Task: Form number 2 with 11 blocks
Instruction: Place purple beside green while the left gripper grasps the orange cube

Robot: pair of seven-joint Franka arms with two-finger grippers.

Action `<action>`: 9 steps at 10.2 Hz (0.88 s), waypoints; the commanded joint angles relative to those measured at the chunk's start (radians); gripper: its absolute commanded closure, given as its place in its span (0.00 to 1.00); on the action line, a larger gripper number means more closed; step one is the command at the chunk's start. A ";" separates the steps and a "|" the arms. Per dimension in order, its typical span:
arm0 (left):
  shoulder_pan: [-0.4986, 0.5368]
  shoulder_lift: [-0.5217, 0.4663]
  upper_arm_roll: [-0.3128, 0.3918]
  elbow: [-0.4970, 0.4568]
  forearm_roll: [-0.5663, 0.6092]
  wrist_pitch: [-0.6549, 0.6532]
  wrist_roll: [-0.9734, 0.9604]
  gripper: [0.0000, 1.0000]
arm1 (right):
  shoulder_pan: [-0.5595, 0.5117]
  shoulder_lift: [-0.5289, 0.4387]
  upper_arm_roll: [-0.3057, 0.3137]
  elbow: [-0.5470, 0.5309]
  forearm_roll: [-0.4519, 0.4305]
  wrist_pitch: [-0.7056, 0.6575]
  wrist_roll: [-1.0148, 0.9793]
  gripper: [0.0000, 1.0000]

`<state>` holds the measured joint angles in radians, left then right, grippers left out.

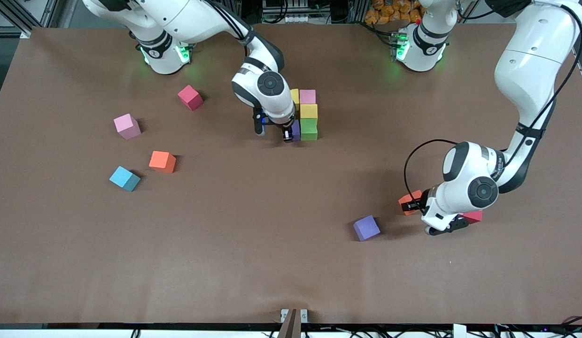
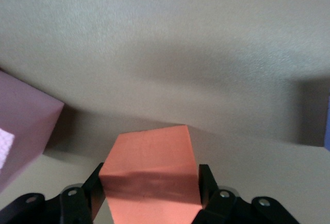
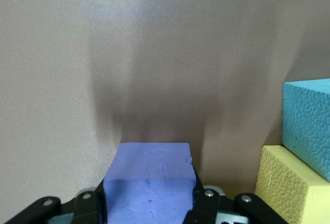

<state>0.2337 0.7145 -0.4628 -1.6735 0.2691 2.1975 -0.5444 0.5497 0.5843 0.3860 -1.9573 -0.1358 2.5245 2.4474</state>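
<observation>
In the middle of the table stand several blocks packed together: a yellow one [image 1: 295, 96], a pink one [image 1: 307, 96], another yellow one [image 1: 308, 111] and a green one [image 1: 308, 129]. My right gripper [image 1: 287, 135] is down at this group, shut on a purple block [image 3: 148, 165] that sits beside the green one. The right wrist view also shows a cyan block [image 3: 308, 123] against a yellow one [image 3: 289, 183]. Toward the left arm's end, my left gripper [image 1: 414, 205] is low on the table, its fingers [image 2: 95, 185] still open on both sides of an orange block [image 2: 149, 152].
Loose blocks lie toward the right arm's end: pink [image 1: 127, 126], orange [image 1: 162, 161], cyan [image 1: 124, 178], plus a red cube [image 1: 190, 97]. Another purple block [image 1: 366, 228] and a red cube [image 1: 473, 216] lie close beside the left gripper.
</observation>
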 commanded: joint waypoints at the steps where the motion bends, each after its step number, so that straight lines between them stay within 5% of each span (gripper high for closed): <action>1: -0.005 -0.012 0.003 -0.003 0.022 -0.007 0.023 0.43 | 0.044 0.020 -0.035 0.012 -0.016 -0.004 0.033 1.00; 2: 0.007 -0.023 0.003 -0.003 0.022 -0.007 0.020 0.46 | 0.041 0.020 -0.036 0.014 -0.015 -0.010 0.033 0.86; 3: 0.004 -0.059 0.001 -0.003 0.021 -0.027 0.012 0.47 | 0.035 0.020 -0.035 0.014 -0.015 -0.015 0.032 0.31; 4: -0.010 -0.085 0.001 0.006 0.019 -0.080 0.012 0.50 | 0.039 0.020 -0.036 0.015 -0.016 -0.029 0.032 0.00; 9: -0.008 -0.104 -0.051 0.051 0.007 -0.168 0.003 0.59 | 0.030 0.012 -0.035 0.031 -0.019 -0.065 0.018 0.00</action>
<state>0.2267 0.6209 -0.5052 -1.6242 0.2694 2.0591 -0.5312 0.5734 0.5976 0.3568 -1.9476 -0.1381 2.4872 2.4497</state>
